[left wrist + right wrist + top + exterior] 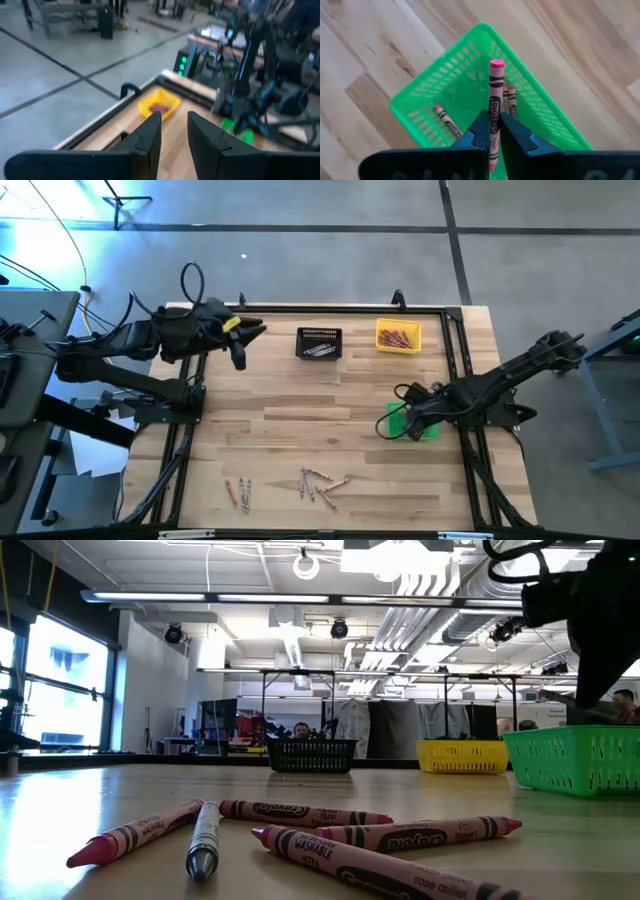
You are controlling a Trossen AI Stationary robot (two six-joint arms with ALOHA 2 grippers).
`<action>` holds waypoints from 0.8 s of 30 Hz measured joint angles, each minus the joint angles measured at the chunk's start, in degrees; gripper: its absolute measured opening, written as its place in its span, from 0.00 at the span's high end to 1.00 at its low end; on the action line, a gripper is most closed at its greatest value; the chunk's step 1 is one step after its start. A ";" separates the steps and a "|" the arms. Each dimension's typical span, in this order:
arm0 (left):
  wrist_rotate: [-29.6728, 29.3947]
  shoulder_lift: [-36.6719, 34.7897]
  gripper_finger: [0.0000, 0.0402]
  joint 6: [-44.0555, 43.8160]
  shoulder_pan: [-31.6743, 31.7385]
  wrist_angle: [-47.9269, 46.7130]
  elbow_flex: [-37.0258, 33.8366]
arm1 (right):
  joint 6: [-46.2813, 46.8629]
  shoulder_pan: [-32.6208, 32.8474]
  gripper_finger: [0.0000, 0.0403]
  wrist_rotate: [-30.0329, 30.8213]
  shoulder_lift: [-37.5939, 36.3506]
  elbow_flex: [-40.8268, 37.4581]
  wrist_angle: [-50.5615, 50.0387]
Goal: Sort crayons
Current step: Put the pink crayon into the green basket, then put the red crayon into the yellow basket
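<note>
The right gripper [493, 131] hangs above the green bin [445, 85], its two fingers pinched tight on one pink crayon [494, 107] that points out over the bin. Below it in the bin lie about three more crayons [447, 121]. Three bins stand on the table [330, 410]: green, black bin [319, 343] and yellow bin [398, 337]. Well away from it, at the front edge, lie roughly eight loose crayons [318, 482]. The left gripper [173, 131] hovers near the black bin, its fingers part open and holding nothing.
</note>
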 joint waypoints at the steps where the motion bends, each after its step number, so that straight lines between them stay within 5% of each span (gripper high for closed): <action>1: -0.03 0.00 0.80 0.00 0.37 0.98 0.00 | 0.36 0.02 0.97 -0.47 -0.60 -0.90 0.83; 15: -1.69 1.59 0.80 -5.15 2.40 4.03 0.00 | -5.73 0.04 0.75 -6.31 -2.52 -5.20 2.77; 20: 4.62 4.02 0.80 -12.83 2.39 -2.31 0.00 | -15.47 -0.34 0.74 -3.27 -2.52 -3.56 2.89; 24: 15.26 7.76 0.80 -22.81 1.44 -11.36 0.00 | -20.13 -1.90 0.73 -2.73 -2.52 -2.89 2.96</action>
